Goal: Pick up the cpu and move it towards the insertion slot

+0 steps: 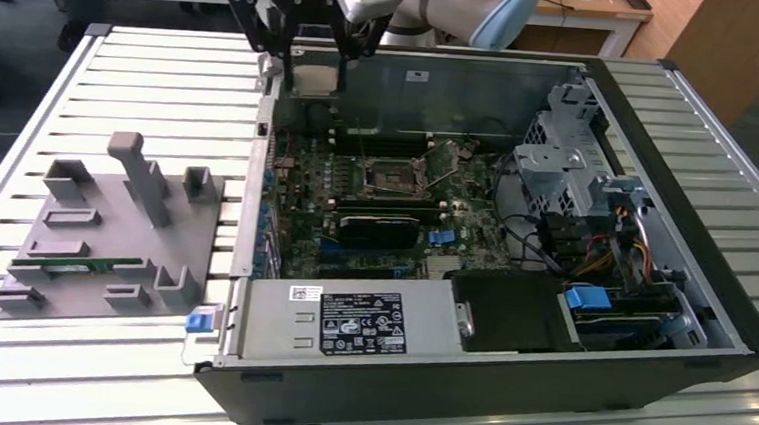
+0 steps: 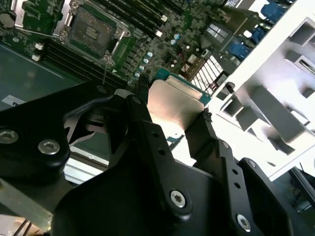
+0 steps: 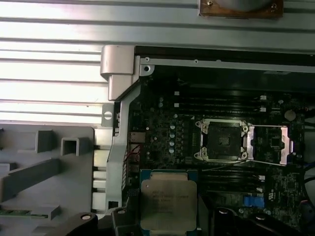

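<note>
The gripper [image 1: 313,66] hangs above the far corner of the open computer case [image 1: 694,295], its two dark fingers [image 2: 147,132] closed on opposite edges of the cpu [image 2: 174,105]. The chip is clear of everything, its silvery top and green rim plain in both wrist views [image 3: 168,204]. So the pick-up looks done, and the step in hand is the carry toward the insertion slot [image 3: 222,140].

In the exterior view the slot [image 1: 396,179] lies at about five o'clock from the gripper, well apart from it and lower, on the green motherboard [image 1: 352,221]. Its shiny frame is swung open beside the dark centre. As I judge it, the move calls for a level, steady crossing over the case wall, with the chip kept square to the socket and clear of the loose cables [image 1: 538,239] at the slot's three o'clock.

The grey part holder [image 1: 110,244] sits on the slatted counter [image 1: 162,67], at seven o'clock from the gripper.

As for writing: there is faint print on the chip's lid and a white-and-black label [image 1: 359,323] on the power supply, both too small to make out.
</note>
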Robot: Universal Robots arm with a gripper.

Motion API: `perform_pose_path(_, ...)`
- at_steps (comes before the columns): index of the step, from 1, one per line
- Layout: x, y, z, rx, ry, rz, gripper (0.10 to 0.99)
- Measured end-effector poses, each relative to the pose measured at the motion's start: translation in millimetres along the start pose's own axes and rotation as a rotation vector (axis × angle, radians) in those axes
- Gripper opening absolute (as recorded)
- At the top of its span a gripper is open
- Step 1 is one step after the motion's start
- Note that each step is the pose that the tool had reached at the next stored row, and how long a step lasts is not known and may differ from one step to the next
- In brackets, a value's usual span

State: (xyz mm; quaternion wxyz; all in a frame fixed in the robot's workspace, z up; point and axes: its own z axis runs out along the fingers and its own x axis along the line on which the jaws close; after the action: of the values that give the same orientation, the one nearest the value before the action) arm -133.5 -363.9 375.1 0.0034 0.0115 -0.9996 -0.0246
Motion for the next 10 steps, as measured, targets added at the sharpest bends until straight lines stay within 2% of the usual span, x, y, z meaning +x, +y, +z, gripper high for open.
perform_pose_path(4,-8.3,2.0,1.4,0.0,-0.0001,0.001,0.545)
perform_pose_path(10,-15.2,6.1,2.6,0.0,-0.0007,0.013,0.545)
